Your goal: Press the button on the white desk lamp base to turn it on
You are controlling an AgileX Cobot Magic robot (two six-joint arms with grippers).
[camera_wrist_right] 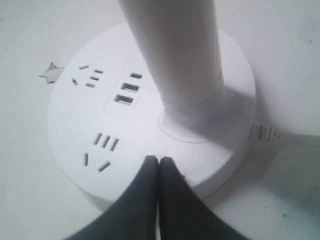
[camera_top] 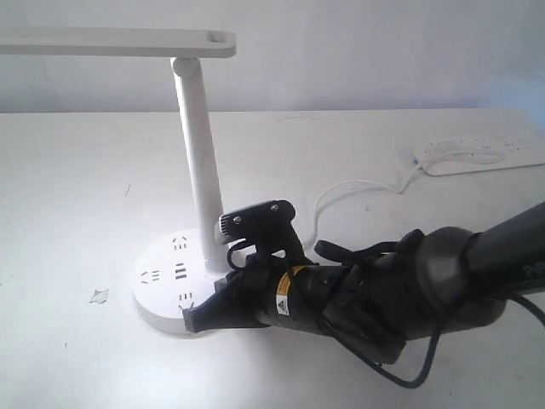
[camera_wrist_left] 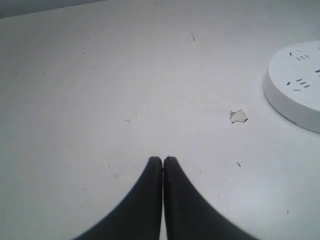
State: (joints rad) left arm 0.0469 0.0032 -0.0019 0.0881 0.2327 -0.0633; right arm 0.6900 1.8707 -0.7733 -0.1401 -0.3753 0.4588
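The closed right gripper (camera_wrist_right: 159,162) stops short of the button (camera_wrist_right: 176,116) just ahead; pressing here could merely tilt the lamp base (camera_wrist_right: 70,120).

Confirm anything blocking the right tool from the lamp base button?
Nothing visible. The right tool, shut, is over the white desk lamp base near its edge; only bare white plastic lies between its tips and the button. The stem rises just beyond the button, not across the path.
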